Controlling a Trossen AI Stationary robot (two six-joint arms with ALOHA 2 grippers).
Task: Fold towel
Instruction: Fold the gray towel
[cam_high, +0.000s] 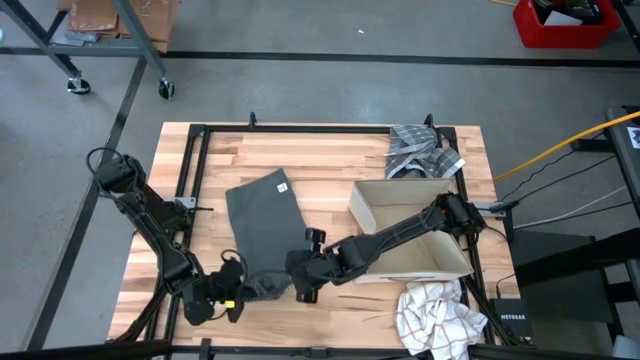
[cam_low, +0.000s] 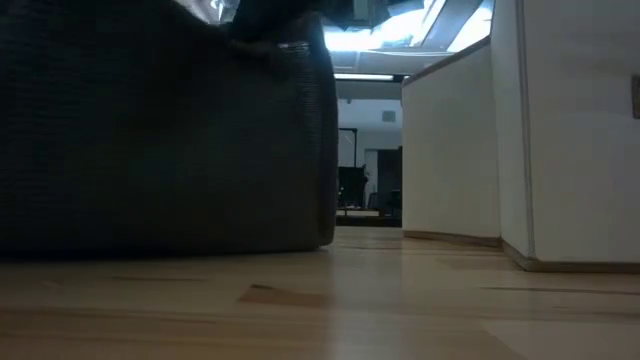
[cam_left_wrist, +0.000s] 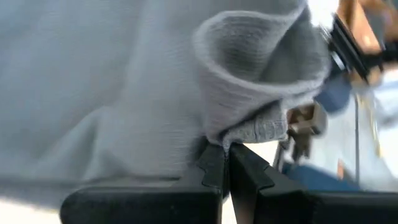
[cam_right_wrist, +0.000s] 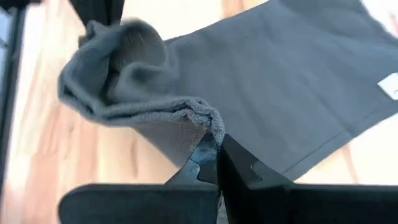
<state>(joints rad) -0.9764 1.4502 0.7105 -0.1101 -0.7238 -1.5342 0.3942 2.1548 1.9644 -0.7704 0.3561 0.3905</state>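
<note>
Towel: grey towel (cam_high: 262, 215) flat on worktop (cam_high: 330, 160), near middle-left; white tag (cam_high: 282, 187) at far corner; near edge lifted and bunched.
L gripper: left gripper (cam_high: 232, 293) at towel's near-left corner, near worktop's front edge; fingers (cam_left_wrist: 214, 165) pressed together, pinching hem.
R gripper: right gripper (cam_high: 300, 272) at near-right corner; fingers (cam_right_wrist: 233, 165) pressed together on frayed hem, cloth curls in a roll above them.
Box: open cardboard box (cam_high: 405, 225) just right of towel, R arm lies across it.
Other cloths: checked cloth (cam_high: 420, 152) at far-right corner; white patterned cloth (cam_high: 437, 315) at near-right edge.
Open room: bare wood at far-left and along front, betw. grippers and white cloth.
</note>
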